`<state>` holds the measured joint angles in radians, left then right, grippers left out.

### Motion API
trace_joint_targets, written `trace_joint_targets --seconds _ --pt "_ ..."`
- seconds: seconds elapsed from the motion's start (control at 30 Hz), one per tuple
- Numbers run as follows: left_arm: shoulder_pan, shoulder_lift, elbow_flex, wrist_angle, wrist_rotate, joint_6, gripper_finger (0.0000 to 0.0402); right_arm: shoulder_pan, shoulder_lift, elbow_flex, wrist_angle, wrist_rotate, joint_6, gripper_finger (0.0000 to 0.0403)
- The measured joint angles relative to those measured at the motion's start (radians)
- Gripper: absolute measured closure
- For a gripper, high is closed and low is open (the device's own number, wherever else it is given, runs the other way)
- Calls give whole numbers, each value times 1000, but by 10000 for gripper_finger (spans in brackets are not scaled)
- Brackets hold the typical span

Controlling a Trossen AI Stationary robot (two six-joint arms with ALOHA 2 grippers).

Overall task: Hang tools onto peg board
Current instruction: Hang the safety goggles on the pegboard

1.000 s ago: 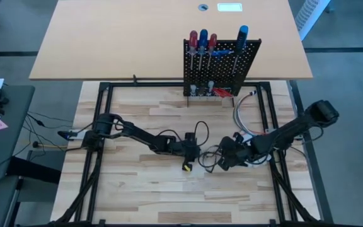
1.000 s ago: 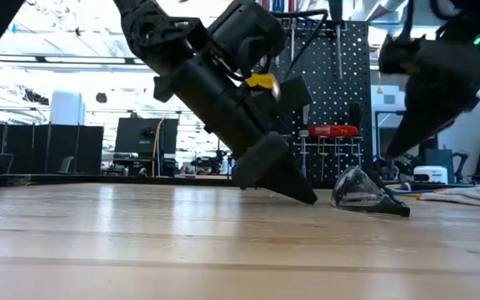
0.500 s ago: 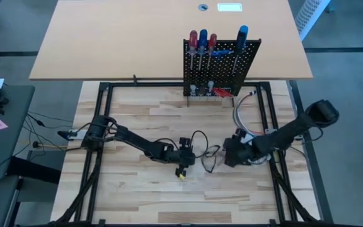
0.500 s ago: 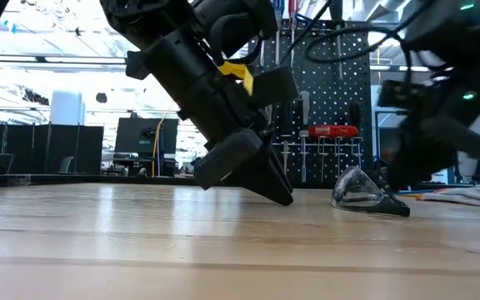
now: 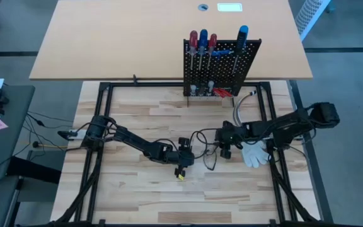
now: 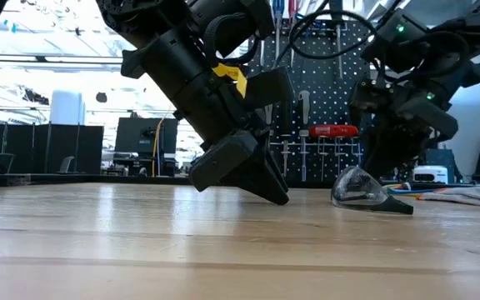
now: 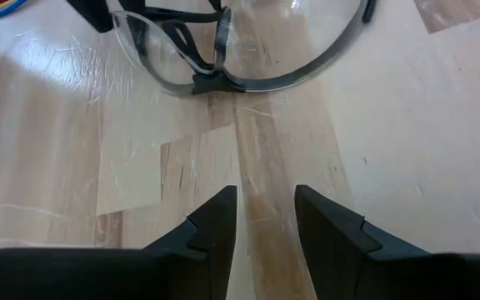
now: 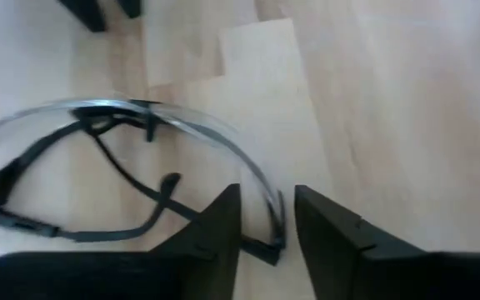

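Observation:
The black peg board [image 5: 221, 63] stands upright at the table's far edge. Screwdrivers with red and blue handles [image 5: 203, 39] hang in it, and a red-handled tool [image 6: 333, 130] hangs low on it. Clear safety glasses [image 6: 363, 192] lie on the table between the two grippers. My left gripper [image 7: 266, 218] is slightly open, low over the table on the near-left side of the glasses [image 7: 223, 58]. My right gripper [image 8: 267, 218] is slightly open and points down over one end of the glasses [image 8: 140, 158]. My right gripper has the outer corner of the glasses' frame [image 8: 270, 243] lying in the gap between its fingers, coming from above. Whether the fingers touch it, I cannot tell. The glasses rest on the table.
A white glove [image 5: 255, 153] lies on the table to the right of my right gripper. Cables [image 5: 201, 140] loop over the table between the arms. A black metal frame [image 5: 106, 94] borders the wooden table.
My right gripper has swung toward the far and left sides, off the white glove, which now shows, and stands over the glasses. My left gripper has drawn back a little toward the near-left. The glasses have stayed where they were.

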<state>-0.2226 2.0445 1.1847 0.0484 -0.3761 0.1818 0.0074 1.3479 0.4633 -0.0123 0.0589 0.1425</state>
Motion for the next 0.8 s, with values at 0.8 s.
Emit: trace_joint_targets --seconds 0.8 --pt "-3 -105 -88 -105 -201 0 281 4 139 22 117 72 -65 390"
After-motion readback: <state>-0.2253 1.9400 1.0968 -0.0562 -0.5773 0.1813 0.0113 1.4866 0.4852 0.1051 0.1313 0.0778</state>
